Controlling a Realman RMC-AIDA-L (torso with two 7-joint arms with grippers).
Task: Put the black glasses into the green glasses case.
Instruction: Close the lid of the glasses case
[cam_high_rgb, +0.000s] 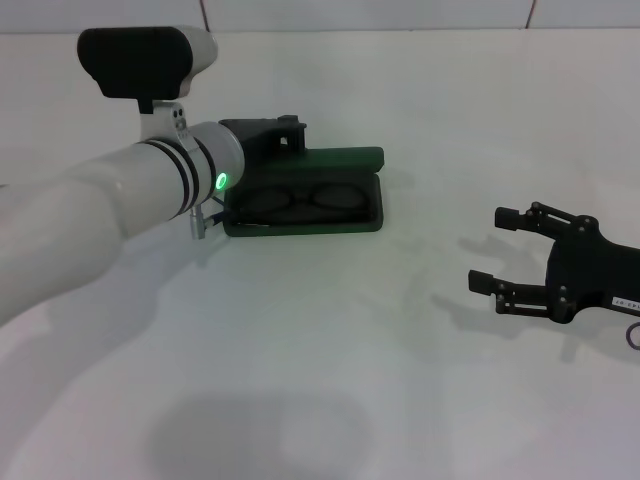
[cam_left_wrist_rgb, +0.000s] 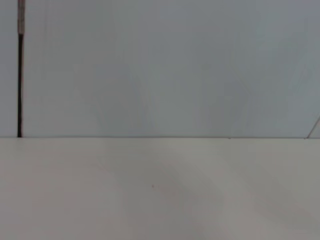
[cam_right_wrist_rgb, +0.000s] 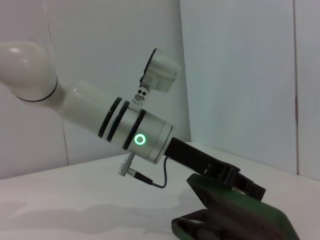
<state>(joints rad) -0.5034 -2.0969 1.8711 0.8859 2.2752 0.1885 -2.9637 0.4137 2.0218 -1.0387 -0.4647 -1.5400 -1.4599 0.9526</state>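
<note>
On a white surface (cam_high_rgb: 330, 350), toward its far left, a green glasses case (cam_high_rgb: 330, 195) lies open with its lid tipped back on the far side. The black glasses (cam_high_rgb: 300, 197) rest inside the tray, both lenses showing side by side. So the glasses appear to be in place already, and what remains is probably closing the lid or pulling away.

The left claw (cam_high_rgb: 270, 135) sits at the far left edge of the case, at or over the lid. The white forearm hides only part of it from the head camera. From the right wrist camera the dark claw (cam_right_wrist_rgb: 227, 175) seems to meet the green lid (cam_right_wrist_rgb: 240, 215), but I cannot tell whether it is wide, narrow or gripping. The left wrist camera sees only bare surface and wall.

The right claw (cam_high_rgb: 515, 250) is parked at the near right, well apart from the case, fingers spread wide and empty.

The risk from here: if the left claw pushes the lid unevenly, the light case may slide or tip. A temple arm lying above the rim could also be pinched by the closing lid.
</note>
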